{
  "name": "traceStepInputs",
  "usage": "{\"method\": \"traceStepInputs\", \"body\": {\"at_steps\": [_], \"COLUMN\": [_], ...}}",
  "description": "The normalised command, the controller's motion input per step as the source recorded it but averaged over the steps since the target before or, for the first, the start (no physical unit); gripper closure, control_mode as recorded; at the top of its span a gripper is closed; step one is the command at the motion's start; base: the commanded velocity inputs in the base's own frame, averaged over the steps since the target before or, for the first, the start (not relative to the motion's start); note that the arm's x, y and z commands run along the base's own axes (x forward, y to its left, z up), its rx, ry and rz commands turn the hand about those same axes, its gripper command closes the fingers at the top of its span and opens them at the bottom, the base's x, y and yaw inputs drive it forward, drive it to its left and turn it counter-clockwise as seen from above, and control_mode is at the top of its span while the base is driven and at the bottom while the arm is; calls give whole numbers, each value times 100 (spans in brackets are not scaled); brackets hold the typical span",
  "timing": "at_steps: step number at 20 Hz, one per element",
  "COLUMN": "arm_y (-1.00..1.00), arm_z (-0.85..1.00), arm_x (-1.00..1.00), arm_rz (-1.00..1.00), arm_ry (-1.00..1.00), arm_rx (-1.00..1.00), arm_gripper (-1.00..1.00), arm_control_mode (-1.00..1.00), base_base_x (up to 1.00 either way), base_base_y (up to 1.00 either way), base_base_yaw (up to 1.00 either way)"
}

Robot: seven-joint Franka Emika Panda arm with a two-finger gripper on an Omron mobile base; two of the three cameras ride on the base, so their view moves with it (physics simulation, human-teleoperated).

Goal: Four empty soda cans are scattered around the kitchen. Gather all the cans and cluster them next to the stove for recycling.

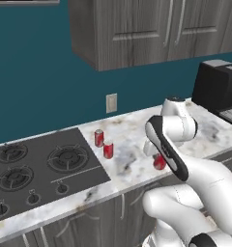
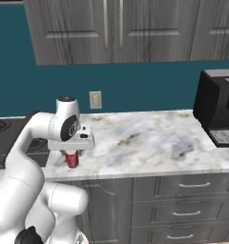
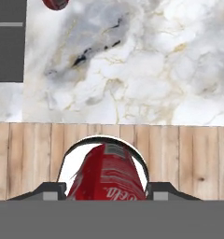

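Observation:
My gripper is shut on a red soda can near the counter's front edge, to the right of the stove. From the right base the gripper holds that can upright, low over the marble; I cannot tell whether it touches. In the hand view the can fills the gap between the fingertips of the gripper. Two more soda cans stand close together by the stove's right edge. One can shows at the top of the hand view, beside the stove.
A black coffee machine stands at the counter's right end. A wall outlet sits behind the cans. Upper cabinets hang over the counter. Bare marble counter stretches between the held can and the machine.

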Motion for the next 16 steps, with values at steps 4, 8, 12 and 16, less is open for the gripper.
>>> {"method": "traceStepInputs", "body": {"at_steps": [4, 8, 12, 16], "arm_y": [7, 27, 40, 36], "arm_z": [-5, 0, 0, 0], "arm_x": [23, 1, 0, 0], "arm_rz": [20, 17, 15, 9], "arm_ry": [12, 2, 1, 1], "arm_rx": [0, 0, 0, 0], "arm_gripper": [100, 100, 100, 100], "arm_control_mode": [-100, -100, -100, -100], "base_base_x": [0, 0, 0, 0], "base_base_y": [0, 0, 0, 0], "base_base_yaw": [0, 0, 0, 0]}}
